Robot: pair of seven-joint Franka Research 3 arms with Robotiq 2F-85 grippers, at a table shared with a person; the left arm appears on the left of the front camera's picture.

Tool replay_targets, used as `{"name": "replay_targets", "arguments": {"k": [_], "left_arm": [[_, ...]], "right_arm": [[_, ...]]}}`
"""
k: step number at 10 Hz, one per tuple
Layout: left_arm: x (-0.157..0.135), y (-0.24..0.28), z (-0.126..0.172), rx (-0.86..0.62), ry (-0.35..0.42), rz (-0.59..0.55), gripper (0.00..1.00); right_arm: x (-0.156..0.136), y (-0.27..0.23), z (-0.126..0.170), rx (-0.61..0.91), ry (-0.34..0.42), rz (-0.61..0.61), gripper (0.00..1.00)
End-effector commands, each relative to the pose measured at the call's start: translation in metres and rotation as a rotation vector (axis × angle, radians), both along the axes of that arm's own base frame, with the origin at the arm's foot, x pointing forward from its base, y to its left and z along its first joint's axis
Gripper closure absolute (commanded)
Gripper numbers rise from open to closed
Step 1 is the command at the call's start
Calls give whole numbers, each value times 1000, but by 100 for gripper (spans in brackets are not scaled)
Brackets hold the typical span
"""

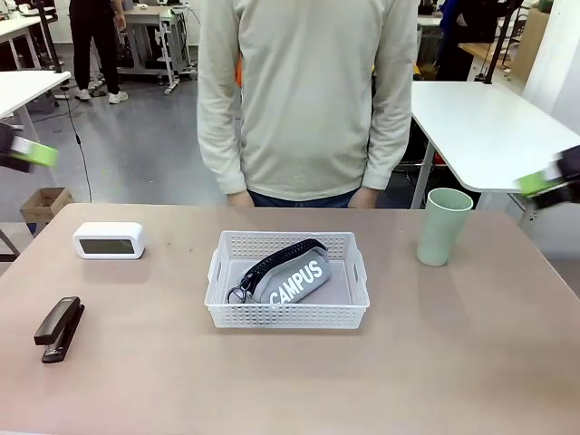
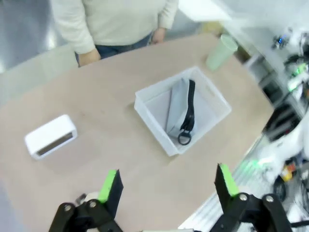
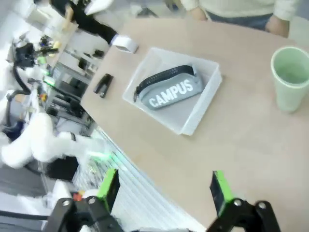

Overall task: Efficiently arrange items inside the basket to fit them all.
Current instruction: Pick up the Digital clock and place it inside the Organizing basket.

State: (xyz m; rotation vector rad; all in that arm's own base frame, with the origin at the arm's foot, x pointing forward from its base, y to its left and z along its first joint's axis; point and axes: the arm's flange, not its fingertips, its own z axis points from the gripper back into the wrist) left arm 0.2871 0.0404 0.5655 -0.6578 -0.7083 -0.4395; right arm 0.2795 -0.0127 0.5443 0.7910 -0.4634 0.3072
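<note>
The white lattice basket (image 1: pixel 227 313) sits mid-table with the grey "CAMPUS" pouch (image 1: pixel 294 276) lying inside it. On the table outside it are the white block (image 1: pixel 109 240) at far left, the black stapler (image 1: pixel 60 328) at front left and the green cup (image 1: pixel 444 227) upright at far right. My left gripper (image 2: pixel 166 182) hovers high above the table, open and holding nothing, with the basket (image 2: pixel 149 113), pouch (image 2: pixel 176 108), block (image 2: pixel 50 137) and cup (image 2: pixel 221 52) below it. My right gripper (image 3: pixel 164 186) is also open and raised, over the basket (image 3: pixel 203 104), pouch (image 3: pixel 171 89), cup (image 3: pixel 289 77), stapler (image 3: pixel 103 85) and block (image 3: pixel 124 44).
A person in a pale sweater (image 1: pixel 308 100) stands at the far edge, hands hanging by the table rim. The grippers appear blurred at the picture's left edge (image 1: pixel 27 152) and right edge (image 1: pixel 553 181). Bare tabletop lies around the basket.
</note>
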Motion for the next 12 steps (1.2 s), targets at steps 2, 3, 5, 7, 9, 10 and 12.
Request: {"name": "replay_targets", "arguments": {"k": [2, 3, 5, 7, 9, 10, 12], "left_arm": [[-64, 97, -85, -372, -1, 213, 0], [-71, 129, -104, -459, 32, 281, 0], [-86, 169, -147, -625, 75, 366, 0], [-94, 178, -170, -687, 79, 423, 0], [-92, 239, -148, -661, 107, 438, 0], [-92, 239, -148, -661, 107, 438, 0], [-92, 239, -148, -661, 107, 438, 0]], "right_arm": [[-30, -107, -28, 357, 44, -284, 0], [-37, -137, -38, 440, 57, -349, 0], [-46, -185, -63, 565, 81, -454, 0], [-41, -214, -91, 638, 103, -534, 0], [-54, -215, -83, 607, 120, -543, 0], [-54, -215, -83, 607, 120, -543, 0], [-54, -215, -83, 607, 120, -543, 0]]}}
